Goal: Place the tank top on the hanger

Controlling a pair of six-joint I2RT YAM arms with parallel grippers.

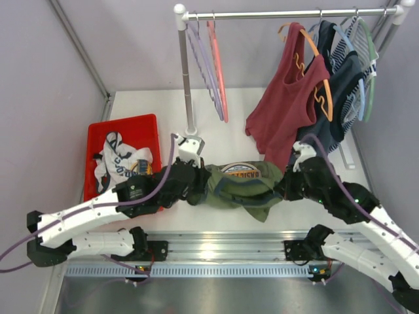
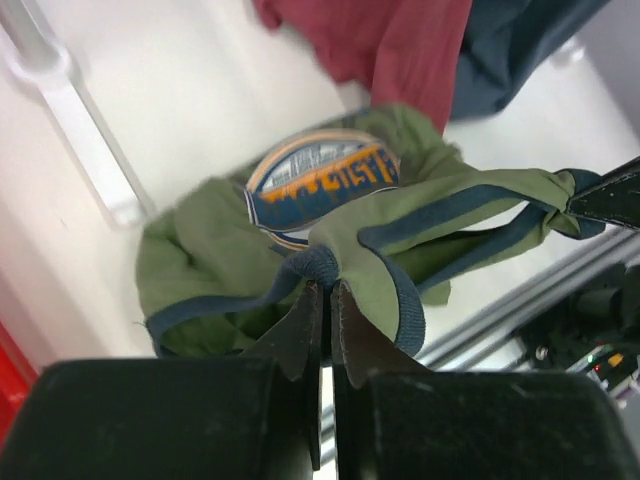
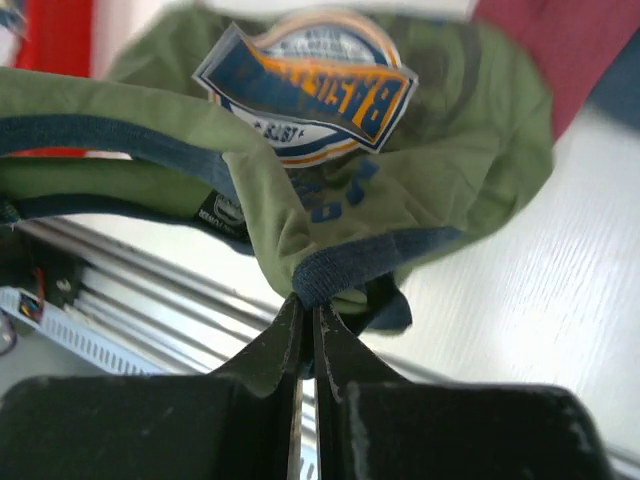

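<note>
The olive-green tank top (image 1: 242, 182) with navy trim and a round chest print hangs bunched between my two grippers just above the table. My left gripper (image 1: 196, 183) is shut on its navy trim at the left end; in the left wrist view the trim (image 2: 320, 265) sits pinched at my gripper (image 2: 327, 290). My right gripper (image 1: 283, 186) is shut on the trim at the right end, as seen in the right wrist view (image 3: 310, 305), with the tank top (image 3: 400, 150) above it. The salmon-pink hanger (image 1: 218, 65) hangs on the rail, left of centre, apart from both grippers.
A lilac hanger (image 1: 200, 62) hangs beside the pink one. A dark red tank top (image 1: 285, 104) on an orange hanger and navy striped garments (image 1: 344, 72) hang at the rail's right. A red bin (image 1: 147, 127) with a white printed garment (image 1: 118, 160) stands left. The rack post (image 1: 186, 78) rises behind the left gripper.
</note>
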